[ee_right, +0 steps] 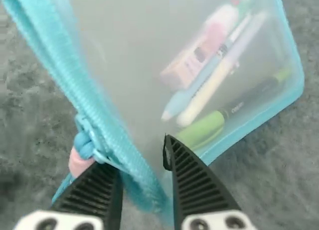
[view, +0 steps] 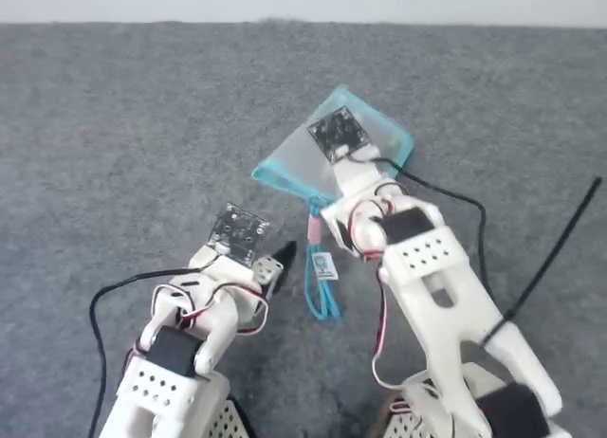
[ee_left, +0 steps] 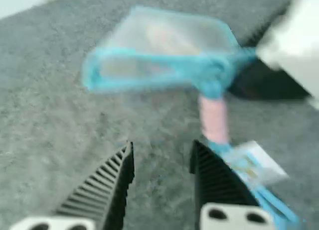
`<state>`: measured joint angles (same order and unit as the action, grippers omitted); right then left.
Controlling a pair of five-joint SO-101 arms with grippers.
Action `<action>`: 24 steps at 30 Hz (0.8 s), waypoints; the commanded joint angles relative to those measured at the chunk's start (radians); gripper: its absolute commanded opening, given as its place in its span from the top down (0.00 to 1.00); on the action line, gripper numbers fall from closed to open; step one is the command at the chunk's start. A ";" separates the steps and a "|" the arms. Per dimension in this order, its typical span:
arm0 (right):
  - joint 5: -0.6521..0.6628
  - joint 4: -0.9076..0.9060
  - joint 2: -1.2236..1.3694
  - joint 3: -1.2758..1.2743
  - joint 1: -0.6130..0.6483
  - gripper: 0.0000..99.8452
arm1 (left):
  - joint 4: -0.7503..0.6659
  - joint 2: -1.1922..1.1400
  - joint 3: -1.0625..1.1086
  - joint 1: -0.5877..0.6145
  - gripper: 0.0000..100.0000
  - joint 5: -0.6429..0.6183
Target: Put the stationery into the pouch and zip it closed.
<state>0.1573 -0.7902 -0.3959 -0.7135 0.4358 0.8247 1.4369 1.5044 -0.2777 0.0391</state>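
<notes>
Two arms stood side by side on a grey, carpet-like surface (view: 104,116). In the high view the right arm (view: 441,272) stretched over the pouch (view: 289,163). Its wrist camera hid the pouch's middle, so where that arm gripped could not be made out there. The left arm (view: 185,338) sat beside it, its base cut off by the frame.

The pouch, clear with a blue border, lay near the middle of the surface. The right wrist view showed the right tool (ee_right: 142,182) closed narrowly on the pouch's blue zip edge (ee_right: 75,90), the band pinched between its black fingers. Whether the zip was fully shut was hard to tell. The left tool (ee_left: 162,165) hung moderately wide with nothing between its fingers, near the pouch, which was blurred in that arm's view.

The stationery (ee_right: 214,75) lay inside the pouch, toward the side away from the zip. It included pens, a green marker (ee_right: 219,120) and a pink block misted by the plastic. A pink zip pull (ee_right: 79,160) hung at the zip's end. A blue cord (view: 322,291) trailed onto the surface, carrying a small tag (view: 324,265).
</notes>
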 commanded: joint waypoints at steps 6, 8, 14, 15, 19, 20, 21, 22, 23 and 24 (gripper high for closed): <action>-0.063 -0.050 0.015 0.058 -0.007 0.99 | 0.018 0.009 -0.070 -0.086 0.78 0.005; -0.061 -0.082 -0.010 0.057 0.021 0.99 | -0.044 0.009 -0.031 -0.084 0.78 0.009; -0.034 -0.099 -0.099 -0.017 0.076 0.99 | -0.218 0.008 0.061 -0.084 0.79 0.006; -0.023 -0.099 -0.114 -0.031 0.081 0.99 | -0.229 0.006 0.067 -0.087 0.80 0.006; -0.008 -0.105 -0.194 -0.077 0.102 0.99 | -0.288 0.006 0.107 -0.092 0.82 0.006; -0.006 -0.105 -0.216 -0.087 0.107 0.99 | -0.296 0.006 0.111 -0.092 0.82 0.006; -0.005 -0.105 -0.237 -0.098 0.107 0.99 | -0.298 0.006 0.114 -0.092 0.82 0.006; 0.006 -0.107 -0.257 -0.106 0.107 0.99 | -0.298 0.006 0.116 -0.092 0.82 0.006; 0.018 -0.108 -0.277 -0.114 0.107 0.99 | -0.298 0.006 0.116 -0.092 0.82 0.006; 0.023 -0.120 -0.295 -0.120 0.107 0.99 | -0.298 0.006 0.116 -0.092 0.82 0.006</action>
<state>0.1496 -0.8853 -0.6045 -0.8301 0.5278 0.5593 1.4369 1.6333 -0.3636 0.0407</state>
